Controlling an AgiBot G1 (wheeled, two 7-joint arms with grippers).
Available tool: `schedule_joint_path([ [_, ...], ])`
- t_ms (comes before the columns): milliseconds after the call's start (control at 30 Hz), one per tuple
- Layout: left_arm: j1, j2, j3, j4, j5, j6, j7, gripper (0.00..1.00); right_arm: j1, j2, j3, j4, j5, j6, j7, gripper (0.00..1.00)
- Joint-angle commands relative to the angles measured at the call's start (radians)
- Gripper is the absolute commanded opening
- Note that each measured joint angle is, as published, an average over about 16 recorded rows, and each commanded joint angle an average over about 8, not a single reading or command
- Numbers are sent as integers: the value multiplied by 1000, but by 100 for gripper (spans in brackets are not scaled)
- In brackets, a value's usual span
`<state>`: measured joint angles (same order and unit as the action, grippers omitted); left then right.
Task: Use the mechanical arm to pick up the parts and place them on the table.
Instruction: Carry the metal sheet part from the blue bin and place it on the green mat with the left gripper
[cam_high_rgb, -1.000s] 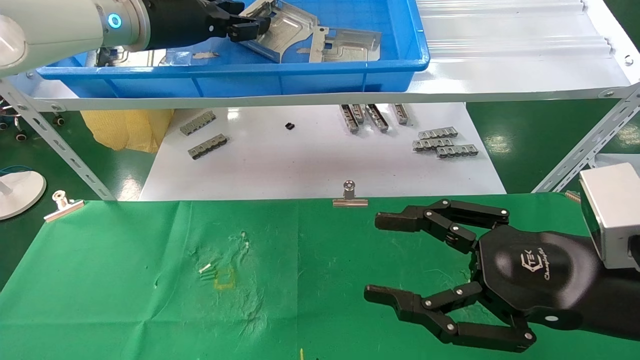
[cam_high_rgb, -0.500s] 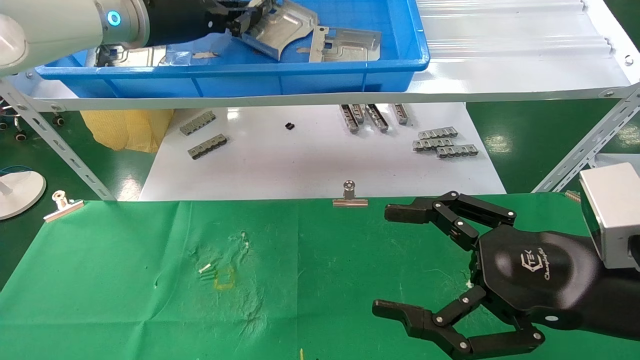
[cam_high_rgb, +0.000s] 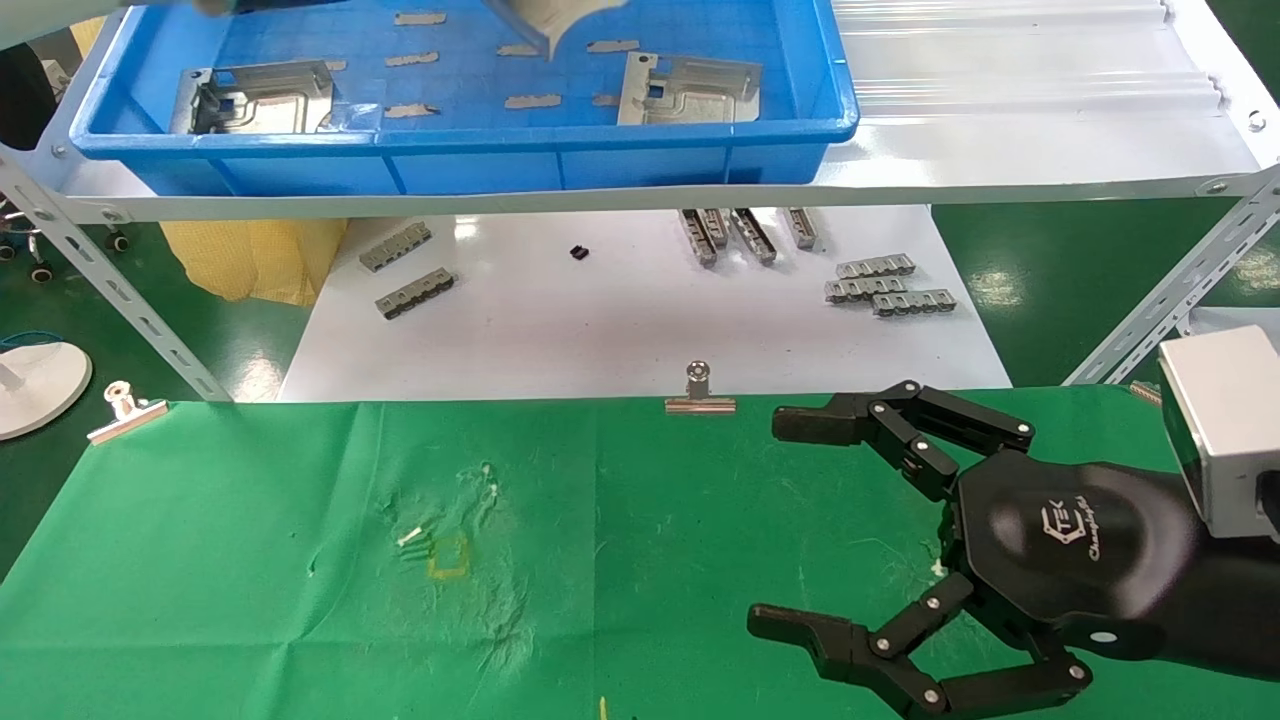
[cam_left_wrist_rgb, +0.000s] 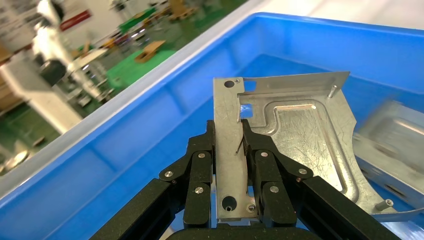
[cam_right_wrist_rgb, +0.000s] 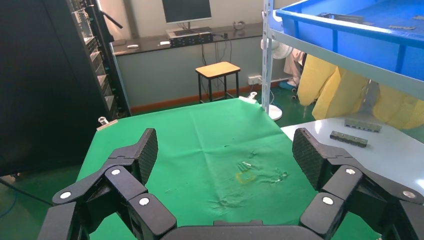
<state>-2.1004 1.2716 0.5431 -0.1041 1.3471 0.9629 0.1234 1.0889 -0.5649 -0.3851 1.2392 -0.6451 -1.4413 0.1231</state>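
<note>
while the left gripper (cam_left_wrist_rgb: 229, 150) pinches a part (cam_left_wrist_rgb: 285, 135) above the tray (cam_left_wrist_rgb: 125, 135) (seemingly lifted), the right gripper (cam_high_rgb: 850, 540) hovers spread wide.

My right gripper (cam_high_rgb: 810, 530) was black, with jointed, silver-screwed fingers (cam_high_rgb: 880, 430), a hexagonal logo-marked palm (cam_high_rgb: 1070, 530) and a silver wrist block (cam_high_rgb: 1220, 430).

The floor (cam_high_rgb: 1040, 270) is dark green and glossy, with glare spots. A white board (cam_high_rgb: 640, 320) lies on it under a white shelf (cam_high_rgb: 1000, 150) on angled steel legs (cam_high_rgb: 1160, 310). Yellow bags (cam_high_rgb: 250, 255) sit beneath the shelf at the left, near a white round base (cam_high_rgb: 35, 385). In the right wrist view, a grey wall (cam_right_wrist_rgb: 175, 75) carries a long bench (cam_right_wrist_rgb: 195, 40) with a monitor (cam_right_wrist_rgb: 186, 10); a small stool (cam_right_wrist_rgb: 220, 75) stands before it, and a black cabinet (cam_right_wrist_rgb: 50, 85) rises alongside.
</note>
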Motion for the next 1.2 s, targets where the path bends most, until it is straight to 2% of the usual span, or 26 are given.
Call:
schedule_joint_path([
  [33, -2, -18, -7, 0, -11, 49, 38, 0, 0, 0, 0, 0, 0, 0, 0, 100],
  [433, 5, -146, -44, 9, -80, 465, 233, 0, 0, 0, 0, 0, 0, 0, 0, 100],
  [633, 23, -191, -32, 4, -74, 606, 306, 0, 0, 0, 0, 0, 0, 0, 0, 100],
  [1000, 141, -243, 111, -114, -3, 637, 446, 0, 0, 0, 0, 0, 0, 0, 0, 100],
  [1200, 193, -225, 202, -96, 75, 608, 541, 0, 0, 0, 0, 0, 0, 0, 0, 100],
])
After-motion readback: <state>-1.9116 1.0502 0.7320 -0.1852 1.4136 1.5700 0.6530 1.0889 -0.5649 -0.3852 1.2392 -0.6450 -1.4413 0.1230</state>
